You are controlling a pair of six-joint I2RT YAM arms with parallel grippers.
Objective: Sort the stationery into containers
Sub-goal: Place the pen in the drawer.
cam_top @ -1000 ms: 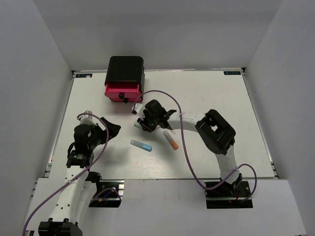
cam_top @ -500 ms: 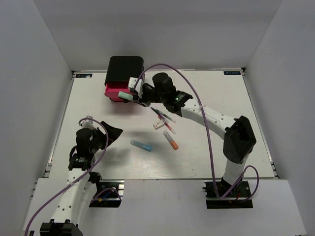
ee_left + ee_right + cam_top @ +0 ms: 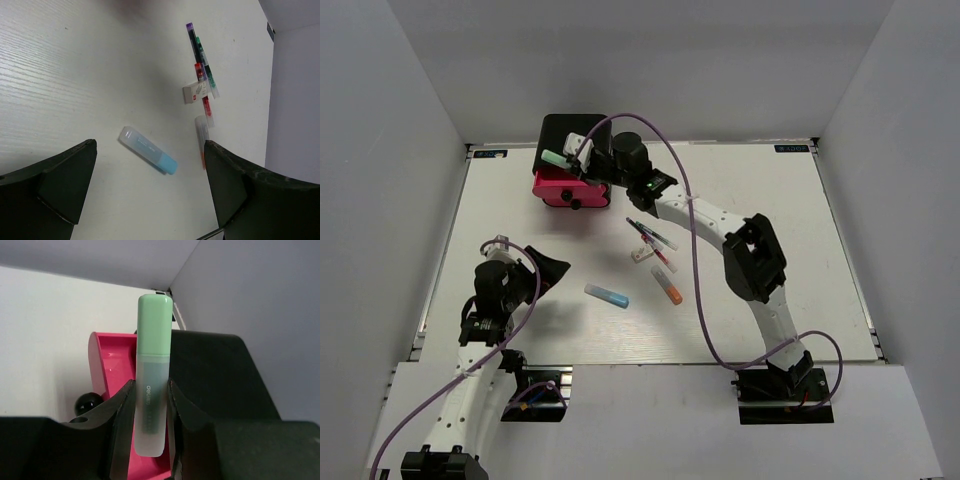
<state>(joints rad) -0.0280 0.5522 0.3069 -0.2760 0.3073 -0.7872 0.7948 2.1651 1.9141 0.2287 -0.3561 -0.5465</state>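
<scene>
Right gripper [image 3: 149, 410] clamping green tube [image 3: 154, 340] above open pink drawer [image 3: 112, 365]; left gripper [image 3: 149, 145] spread

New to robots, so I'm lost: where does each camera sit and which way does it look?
Top view: above and behind the arms, looking down on the table; both arms show.
Left wrist: on the left gripper, facing down at a blue tube; its dark fingers frame the bottom.
Right wrist: on the right gripper, facing the open pink drawer; fingers clamp a green tube.
Shared: top and left-wrist views both show the blue tube.
</scene>
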